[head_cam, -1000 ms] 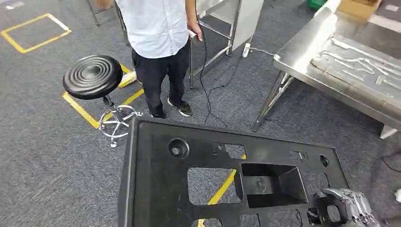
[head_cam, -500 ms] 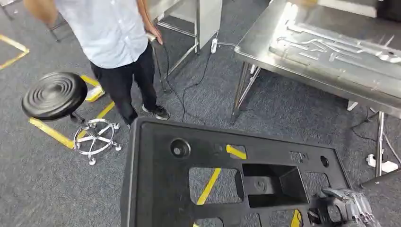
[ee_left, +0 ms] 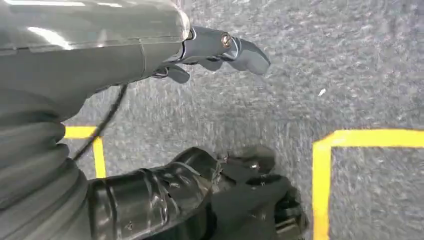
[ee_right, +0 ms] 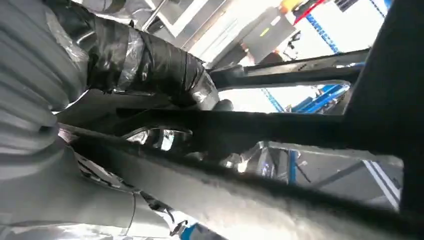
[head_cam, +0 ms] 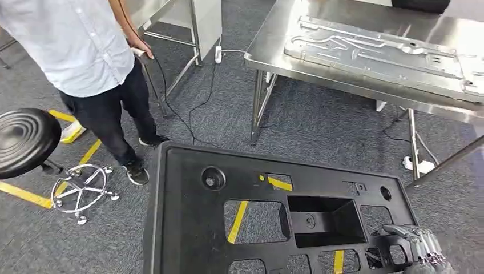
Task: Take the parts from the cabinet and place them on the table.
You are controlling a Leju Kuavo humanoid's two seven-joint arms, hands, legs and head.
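Right robot hand grips the black plastic panel at its corner; left robot hand hangs loosely curled over carpet, empty – keep it level approaching the steel desk – mind that person.

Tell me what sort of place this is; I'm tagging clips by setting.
Probably a factory or workshop test area: a stainless steel table bearing a pressed metal panel, yellow floor tape on grey carpet, and a large black moulded part held by the right hand.
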